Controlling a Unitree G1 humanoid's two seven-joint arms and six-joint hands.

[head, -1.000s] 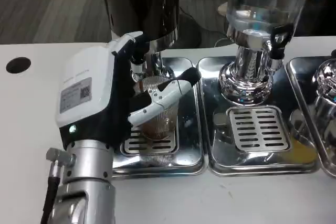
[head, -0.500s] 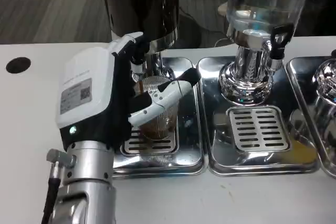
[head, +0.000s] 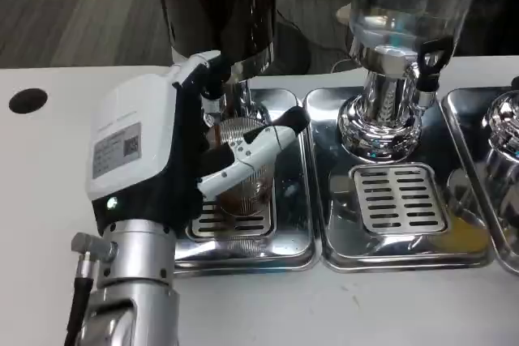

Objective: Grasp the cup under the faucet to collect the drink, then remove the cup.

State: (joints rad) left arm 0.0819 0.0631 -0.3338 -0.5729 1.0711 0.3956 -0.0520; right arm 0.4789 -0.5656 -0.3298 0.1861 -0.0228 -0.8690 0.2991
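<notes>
A clear ribbed cup (head: 246, 186) with brown drink in its lower part stands on the slotted grate of the left drip tray (head: 285, 237), right beneath the faucet (head: 212, 96) of the dark dispenser (head: 219, 6). My left hand (head: 162, 151) is at the faucet lever above the cup, its thumb (head: 251, 150) crossing the front of the cup and its other fingers reaching behind near the faucet. The white back of the hand hides the cup's left side.
A second dispenser (head: 405, 14) with clear liquid stands over the middle drip tray (head: 397, 200). A third tray and chrome base (head: 504, 131) sit at the right edge. A round black hole (head: 27, 100) marks the white table at left.
</notes>
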